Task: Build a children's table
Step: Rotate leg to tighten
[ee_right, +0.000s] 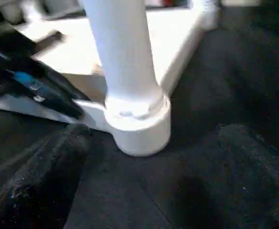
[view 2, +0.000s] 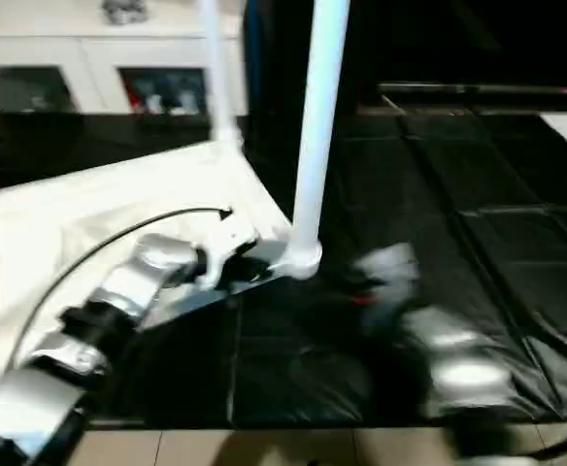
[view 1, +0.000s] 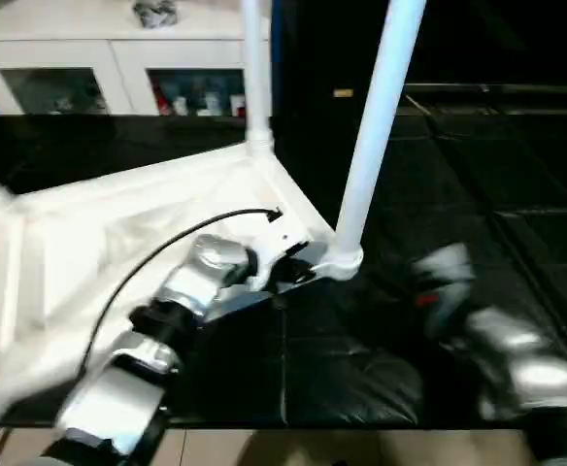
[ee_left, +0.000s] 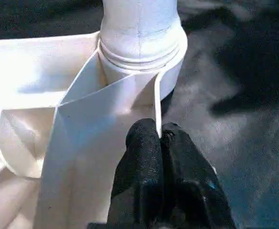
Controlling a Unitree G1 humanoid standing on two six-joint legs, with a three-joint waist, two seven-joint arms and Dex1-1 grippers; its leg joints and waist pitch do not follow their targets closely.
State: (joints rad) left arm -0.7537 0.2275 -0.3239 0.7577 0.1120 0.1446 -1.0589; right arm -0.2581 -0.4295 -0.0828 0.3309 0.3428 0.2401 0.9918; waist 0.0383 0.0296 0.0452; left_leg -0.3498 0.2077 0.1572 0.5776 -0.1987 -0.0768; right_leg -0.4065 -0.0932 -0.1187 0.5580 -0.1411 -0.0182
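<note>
- Nearest me, the right gripper point(view 1: 439, 282) hangs low over the black mat point(view 1: 361, 379), just beside the near corner of the table. It is smeared with motion; in its wrist view two dark fingers point(ee_right: 39, 176) stand apart with the near leg's foot and socket in view between them, not gripped, so it holds nothing.
- The left gripper point(ee_left: 159, 143) is pinched together on the thin rim of the top point(view 1: 118, 233), right by the near corner socket point(ee_right: 139, 129). A black cable point(view 1: 148, 257) loops over that forearm.
- The top lies underside up on the mat, ribs showing, and seems tilted, its near edge lifted where the left gripper holds it.
- The near leg point(view 1: 376, 126) stands up from that socket, leaning a little. Whether it is pushed fully home I cannot tell.
- A second leg point(view 1: 255, 68) rises from the far corner.
- Beyond stands a white cabinet point(view 1: 118, 58) with glass doors.
- Risks, as I judge them: the grip is on a thin edge, so the top could slip free and drop. A swing of the right arm could knock the near leg and lever it out if it is loose. The cable might snag on the rim.
</note>
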